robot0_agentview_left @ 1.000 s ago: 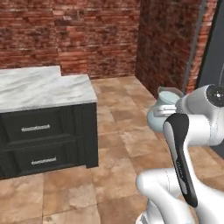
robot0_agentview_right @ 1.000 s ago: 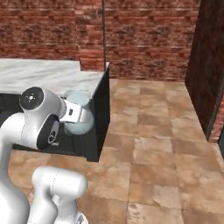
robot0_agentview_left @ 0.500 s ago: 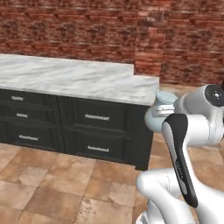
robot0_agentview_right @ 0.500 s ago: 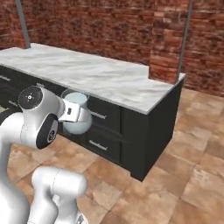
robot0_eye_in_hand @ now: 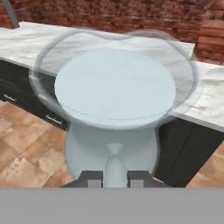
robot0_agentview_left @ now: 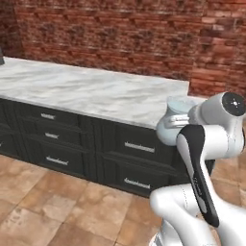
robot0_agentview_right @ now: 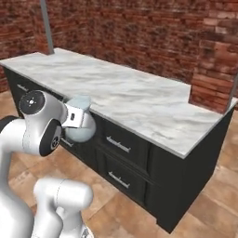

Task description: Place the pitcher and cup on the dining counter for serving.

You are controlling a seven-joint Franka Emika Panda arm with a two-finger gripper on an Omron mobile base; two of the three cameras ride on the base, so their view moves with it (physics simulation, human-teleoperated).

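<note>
The gripper [robot0_eye_in_hand: 114, 177] is pinching the pitcher [robot0_eye_in_hand: 114, 103] by a thin glassy handle between its two dark fingertips [robot0_eye_in_hand: 92, 178], holding it up in the air off the tiled floor [robot0_agentview_left: 57, 206], in front of the black drawer fronts. The pitcher is showing as smooth translucent blue-grey glass, bulbous below and flaring to a wide round rim, sitting close against the white arm [robot0_agentview_right: 42, 125]. Beyond it the dining counter [robot0_agentview_right: 135, 100] is stretching away, its veined marble top bare and broad, its near edge straight above silver-handled drawers [robot0_agentview_left: 139, 146], a brick wall [robot0_agentview_left: 110, 33] behind. Since half a second ago the whole view has been swinging, bringing more of the counter's length into sight
</note>
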